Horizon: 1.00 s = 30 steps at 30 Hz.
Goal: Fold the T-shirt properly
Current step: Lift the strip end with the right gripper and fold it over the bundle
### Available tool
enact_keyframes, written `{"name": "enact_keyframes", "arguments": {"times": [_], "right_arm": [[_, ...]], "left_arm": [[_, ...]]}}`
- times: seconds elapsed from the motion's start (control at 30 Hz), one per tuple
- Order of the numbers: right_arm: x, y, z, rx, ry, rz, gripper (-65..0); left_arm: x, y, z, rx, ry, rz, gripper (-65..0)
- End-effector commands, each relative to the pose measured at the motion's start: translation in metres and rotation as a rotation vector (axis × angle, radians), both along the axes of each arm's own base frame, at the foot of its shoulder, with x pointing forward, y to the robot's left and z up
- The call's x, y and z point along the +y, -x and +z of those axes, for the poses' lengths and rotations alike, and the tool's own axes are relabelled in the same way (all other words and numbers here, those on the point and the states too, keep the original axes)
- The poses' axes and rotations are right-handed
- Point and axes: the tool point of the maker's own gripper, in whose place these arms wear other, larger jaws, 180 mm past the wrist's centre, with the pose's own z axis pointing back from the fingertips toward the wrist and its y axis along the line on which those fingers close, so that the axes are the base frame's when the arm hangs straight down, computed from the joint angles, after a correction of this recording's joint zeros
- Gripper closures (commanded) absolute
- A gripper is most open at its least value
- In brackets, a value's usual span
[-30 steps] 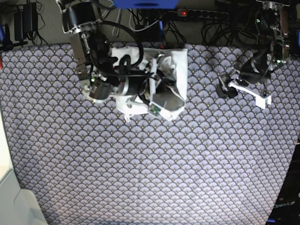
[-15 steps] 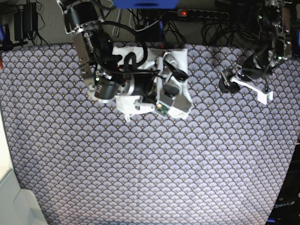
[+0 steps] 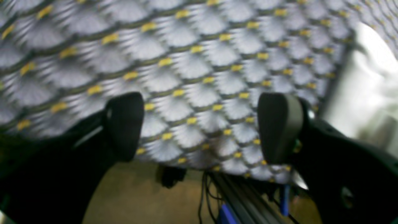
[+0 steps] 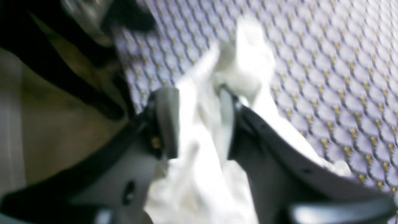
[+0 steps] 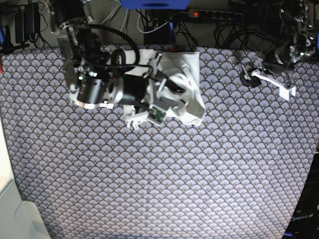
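The white T-shirt (image 5: 187,82) lies bunched at the back of the purple-grey scallop-patterned cloth (image 5: 164,174). My right gripper (image 5: 167,94) is over its left part. In the right wrist view the right gripper (image 4: 197,121) is partly open and empty above the T-shirt (image 4: 202,155), with cloth visible above and below the fingers. My left gripper (image 5: 259,78) is open and empty near the back right, apart from the shirt. In the left wrist view the left gripper (image 3: 202,127) hovers over the patterned cloth, with the T-shirt (image 3: 370,77) a white blur at the right edge.
A power strip (image 5: 214,15) and cables run behind the table's back edge. A white object (image 5: 12,209) stands at the front left corner. The table's dark edge (image 5: 304,219) is at the front right.
My right arm has drawn back to the left, and the shirt's front right corner has spread lower. My left gripper has moved right toward the back edge.
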Motion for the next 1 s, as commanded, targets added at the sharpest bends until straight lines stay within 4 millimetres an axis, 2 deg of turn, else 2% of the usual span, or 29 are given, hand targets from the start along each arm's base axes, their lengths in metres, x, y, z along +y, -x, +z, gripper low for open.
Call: {"name": "enact_keyframes", "arguments": {"times": [0.0, 0.13, 0.27, 0.33, 0.4, 0.47, 0.6, 0.73, 0.97], "right_arm": [[-0.002, -0.005, 0.012, -0.040, -0.022, 0.004, -15.6], [-0.045, -0.019, 0.002, -0.031, 0.030, -0.107, -8.0], [-0.094, -0.032, -0.004, -0.018, 0.055, -0.268, -4.2], [-0.113, -0.032, -0.009, -0.003, 0.067, -0.324, -4.1], [-0.120, -0.027, -0.016, 0.023, 0.072, -0.347, -4.1], [-0.117, -0.019, -0.022, 0.047, 0.071, -0.340, -4.1], [-0.098, -0.008, -0.025, 0.073, 0.000, -0.330, -4.1], [-0.080, 0.001, -0.026, 0.097, -0.056, -0.318, -4.4], [-0.029, 0.026, -0.024, 0.129, -0.100, -0.167, -4.4]], "left_arm": [[0.005, -0.009, 0.011, -0.042, -0.011, -0.002, -54.7], [0.005, -0.009, 0.011, -0.042, -0.010, -0.001, -48.9], [0.003, -0.010, 0.013, -0.046, -0.009, -0.008, -34.6], [0.000, -0.012, 0.017, -0.061, -0.009, -0.016, -26.3], [-0.002, -0.014, 0.020, -0.070, -0.007, -0.022, -18.5], [-0.002, -0.014, 0.021, -0.072, -0.007, -0.023, -13.0], [-0.003, -0.014, 0.021, -0.070, -0.006, -0.023, -8.6], [-0.008, -0.006, 0.018, -0.025, 0.011, -0.043, -7.7], [-0.017, -0.006, 0.021, -0.032, 0.036, -0.046, -7.7]]}}
